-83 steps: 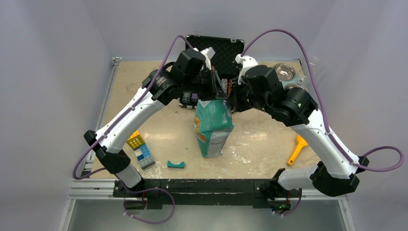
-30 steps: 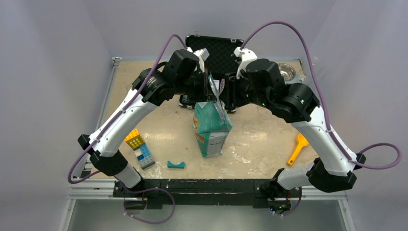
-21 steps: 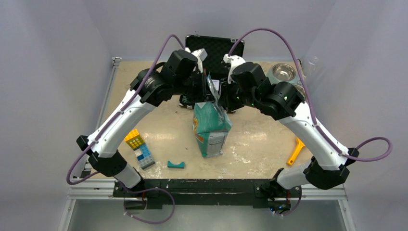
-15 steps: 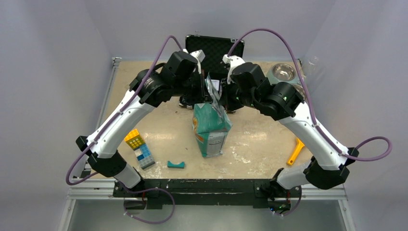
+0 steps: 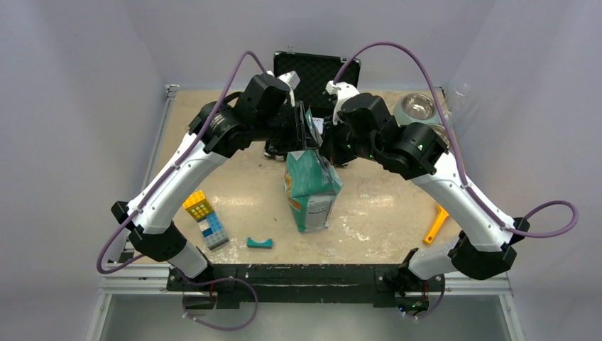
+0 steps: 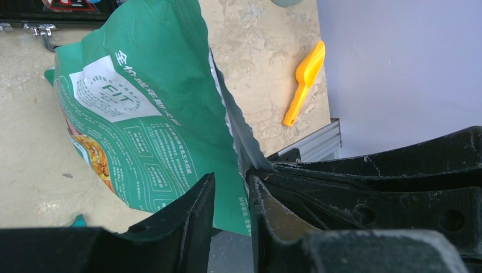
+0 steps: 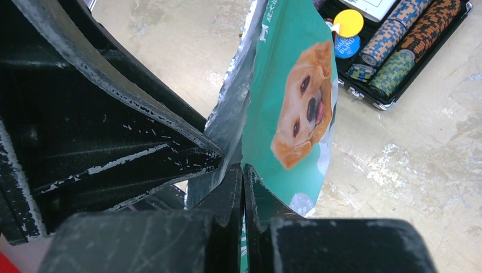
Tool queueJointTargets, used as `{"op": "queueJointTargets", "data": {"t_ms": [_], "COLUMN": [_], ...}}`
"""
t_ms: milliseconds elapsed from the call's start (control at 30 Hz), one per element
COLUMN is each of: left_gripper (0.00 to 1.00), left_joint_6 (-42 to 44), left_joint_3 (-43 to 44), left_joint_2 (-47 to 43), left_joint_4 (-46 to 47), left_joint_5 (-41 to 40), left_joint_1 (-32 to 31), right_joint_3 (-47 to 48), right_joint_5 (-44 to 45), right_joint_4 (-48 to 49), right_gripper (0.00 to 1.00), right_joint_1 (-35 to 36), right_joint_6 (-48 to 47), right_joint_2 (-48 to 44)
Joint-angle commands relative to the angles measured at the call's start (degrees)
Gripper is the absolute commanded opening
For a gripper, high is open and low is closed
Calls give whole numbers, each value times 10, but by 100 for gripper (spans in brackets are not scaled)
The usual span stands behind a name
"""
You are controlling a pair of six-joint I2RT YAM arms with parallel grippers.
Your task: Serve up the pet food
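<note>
Standing upright on the table [image 5: 234, 192], the teal pet food bag [image 5: 312, 188] has its top edge directly between your two grippers. Your right gripper [image 7: 243, 170] is pinched closed on that edge, with the dog picture just beyond its fingertips. Your left gripper [image 6: 230, 185] has its fingers parted around the edge, possibly not touching it. A poker chip case [image 7: 398, 51] lies past the right gripper, and an orange scoop [image 6: 304, 79] well beyond the left.

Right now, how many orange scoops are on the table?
1. The orange scoop lies near the right edge of the table, to the right of the pet food bag. More may be hidden from these views.
</note>
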Motion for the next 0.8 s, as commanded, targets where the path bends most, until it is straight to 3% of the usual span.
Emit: {"op": "queueJointTargets", "data": {"t_ms": [0, 500, 567, 633, 667, 767], "left_gripper": [35, 41, 33, 8, 2, 0], "left_joint_6": [-2, 15, 25, 39, 44, 61], "left_joint_3": [12, 6, 3, 20, 29, 45], "left_joint_2": [-8, 36, 37, 36, 32, 9], "left_joint_4": [18, -18, -28, -62, -84, -115], "left_joint_5": [2, -25, -49, -78, -96, -95], "left_joint_1": [4, 4, 4, 4, 5, 7], "right_joint_3": [18, 18, 22, 31, 37, 42], "right_joint_5": [-10, 24, 50, 92, 119, 168], "right_joint_4": [35, 28, 19, -3, -16, -37], "right_gripper": [0, 0, 0, 0, 0, 0], "right_joint_1": [7, 19, 21, 21, 21, 21], "right_joint_6": [0, -16, -15, -15, -14, -22], "right_joint_2": [-20, -25, -22, -15, -12, -11]}}
